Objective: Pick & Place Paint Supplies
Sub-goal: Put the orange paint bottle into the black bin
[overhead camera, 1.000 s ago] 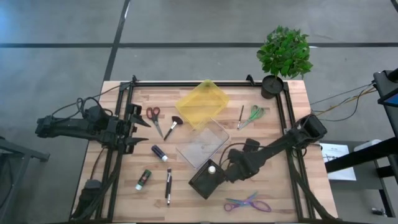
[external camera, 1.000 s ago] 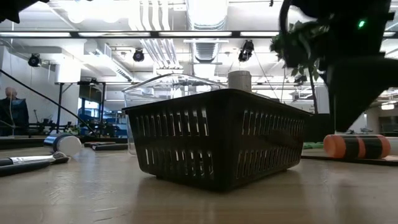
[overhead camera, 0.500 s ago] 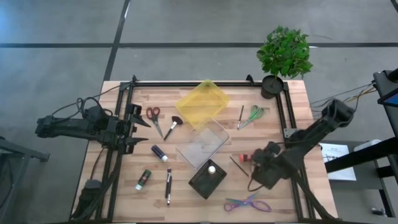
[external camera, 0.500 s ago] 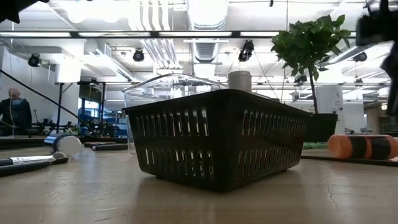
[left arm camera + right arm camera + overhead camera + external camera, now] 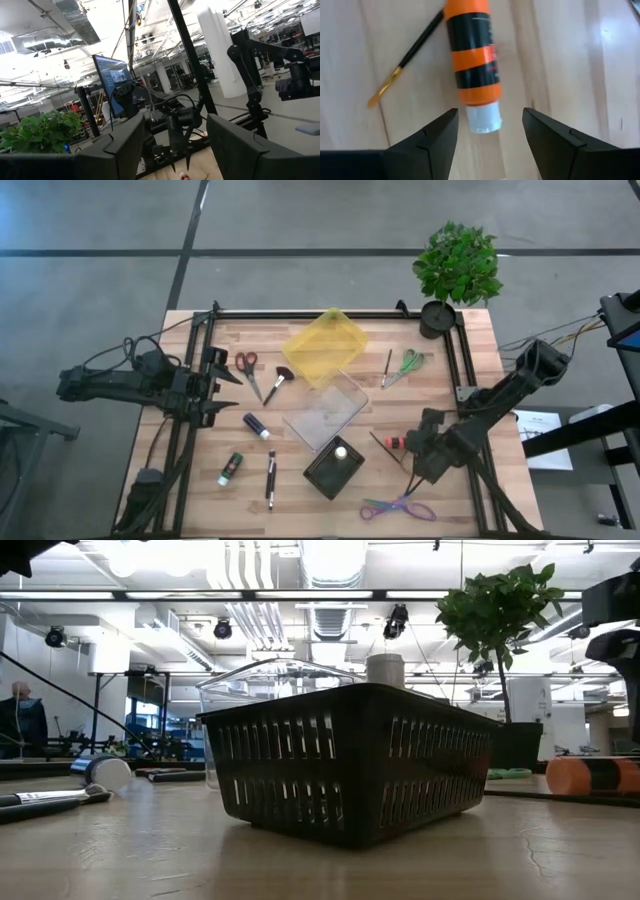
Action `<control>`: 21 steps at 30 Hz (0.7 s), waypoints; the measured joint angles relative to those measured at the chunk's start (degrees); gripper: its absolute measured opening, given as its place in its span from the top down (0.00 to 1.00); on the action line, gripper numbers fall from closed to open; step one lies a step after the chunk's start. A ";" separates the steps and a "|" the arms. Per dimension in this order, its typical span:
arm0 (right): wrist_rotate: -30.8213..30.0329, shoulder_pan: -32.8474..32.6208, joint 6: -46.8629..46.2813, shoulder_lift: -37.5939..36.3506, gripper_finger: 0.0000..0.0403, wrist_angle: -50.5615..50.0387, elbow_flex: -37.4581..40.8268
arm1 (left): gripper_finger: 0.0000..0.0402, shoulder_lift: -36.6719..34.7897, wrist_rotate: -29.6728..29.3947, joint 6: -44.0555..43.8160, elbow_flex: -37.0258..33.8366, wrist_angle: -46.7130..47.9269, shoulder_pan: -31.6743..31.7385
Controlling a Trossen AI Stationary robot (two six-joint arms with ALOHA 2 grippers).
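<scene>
A: Where is the orange-red paint bottle?

B: Lying flat on the table, just beside the black basket on the side toward the right arm. A thin brush lies next to it, its handle touching the bottle. The right gripper hangs directly over the bottle's white cap, fingers spread wide on either side, holding nothing.

A: What surrounds the basket?

B: A white-capped bottle stands inside it. A clear tub sits just beside the basket, a yellow tray beyond that. Purple scissors lie near the basket at the table's front edge.

A: The other supplies?

B: The dark blue bottle, green bottle and a dark brush lie away from the basket, toward the left arm.

A: The left gripper?

B: Well apart from the basket, at the table's left rail, fingers parted and empty.
</scene>
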State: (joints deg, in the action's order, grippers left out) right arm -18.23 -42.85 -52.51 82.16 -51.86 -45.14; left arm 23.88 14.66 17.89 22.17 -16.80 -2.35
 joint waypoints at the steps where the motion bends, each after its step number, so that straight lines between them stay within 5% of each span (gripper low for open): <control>1: 0.26 0.00 0.76 0.84 0.45 0.00 -0.43 | 0.45 0.00 0.00 -0.24 0.00 0.04 0.00; 21: 1.78 3.87 6.48 8.01 0.45 1.96 -0.60 | 0.45 0.00 0.00 -0.20 0.00 0.04 0.00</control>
State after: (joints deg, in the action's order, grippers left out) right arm -16.45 -38.98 -46.04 90.17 -49.89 -45.74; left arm 23.88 14.66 17.69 22.17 -16.76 -2.35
